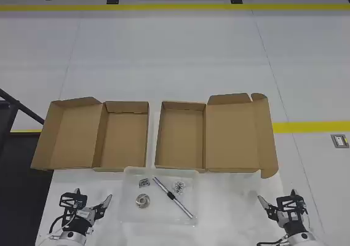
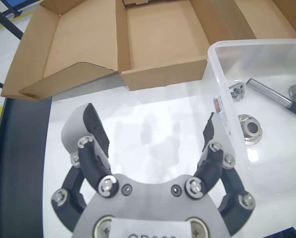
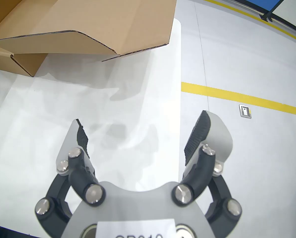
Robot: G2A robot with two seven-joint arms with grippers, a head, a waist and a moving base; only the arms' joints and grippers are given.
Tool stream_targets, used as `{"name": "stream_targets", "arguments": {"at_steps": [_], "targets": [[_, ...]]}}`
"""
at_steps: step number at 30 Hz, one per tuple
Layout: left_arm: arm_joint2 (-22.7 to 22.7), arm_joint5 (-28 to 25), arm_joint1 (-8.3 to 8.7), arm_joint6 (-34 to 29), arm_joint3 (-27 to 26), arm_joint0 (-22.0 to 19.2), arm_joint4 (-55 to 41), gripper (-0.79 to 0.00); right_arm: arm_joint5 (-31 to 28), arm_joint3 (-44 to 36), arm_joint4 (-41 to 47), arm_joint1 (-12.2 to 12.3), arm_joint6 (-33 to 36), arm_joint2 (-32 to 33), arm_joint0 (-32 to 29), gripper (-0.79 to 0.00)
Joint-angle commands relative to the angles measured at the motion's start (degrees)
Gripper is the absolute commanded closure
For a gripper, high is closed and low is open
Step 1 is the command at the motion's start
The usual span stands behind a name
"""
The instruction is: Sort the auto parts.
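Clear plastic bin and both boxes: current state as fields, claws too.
bin: clear plastic bin on white table
contents: long steel rod, round flanged metal disc, small metal bracket block, small grey metal fitting
boxes: two open brown cardboard boxes, no parts inside
left claw: open, holding nothing, beside bin
right claw: open, holding nothing, near table edge

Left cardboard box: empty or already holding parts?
Empty: the left cardboard box shows a bare floor in top and left wrist views; parts lie in the clear bin.
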Motion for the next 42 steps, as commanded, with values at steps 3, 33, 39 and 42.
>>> {"name": "stream_targets", "arguments": {"at_steps": [3,33,39,42], "targets": [[0.00,0.00,0.00,0.00,0.00,0.00,0.00,-0.785,0.00,0.00,0.00,0.00,0.00,0.00,0.00,-0.785],[-9.29,-18.46,0.65,5.29,-2.70,3.24,-14.42,-0.785,-14.90,-12.70,-4.01,0.31,8.52,-4.74,9.03,-0.785],[-10.28,-20.67,0.80,4.42,-2.46,3.37,-15.45,-0.785,-18.11,-12.11,-1.40,0.11,13.48,-8.04,14.30,-0.785],[-10.28,-20.67,0.80,4.42,-2.46,3.37,-15.45,-0.785,-18.11,-12.11,-1.40,0.11,13.48,-8.04,14.30,-0.785]]}}
